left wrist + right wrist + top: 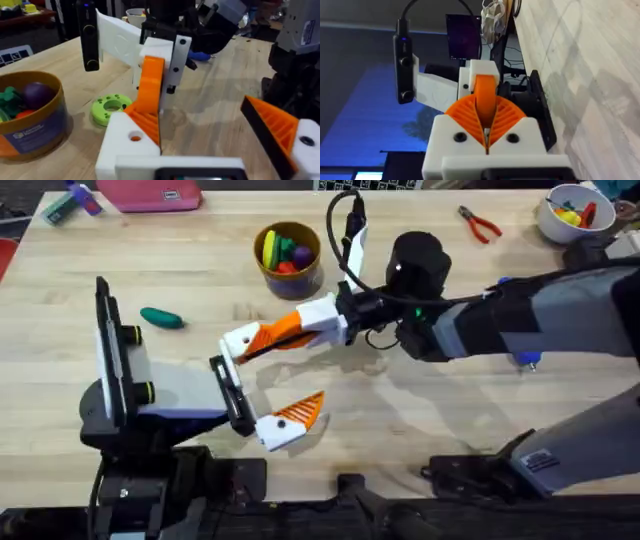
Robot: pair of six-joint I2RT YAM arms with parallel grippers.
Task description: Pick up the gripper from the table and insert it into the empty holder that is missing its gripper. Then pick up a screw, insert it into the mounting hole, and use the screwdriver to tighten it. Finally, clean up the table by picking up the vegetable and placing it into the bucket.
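Clamped shut by the right gripper (486, 117) on the flat sides of the orange gripper finger (485, 87), probably to keep it square while pressing its root into the empty holder (122, 145). Meeting that white block now, with orange showing through the mounting hole (135, 136). Spread wide and gripping nothing at the left gripper (207, 125), seemingly to leave room for the insertion. Farther out, untouched: vegetable (161, 318) lying on the table (200, 240), well apart from the bucket (290, 280).
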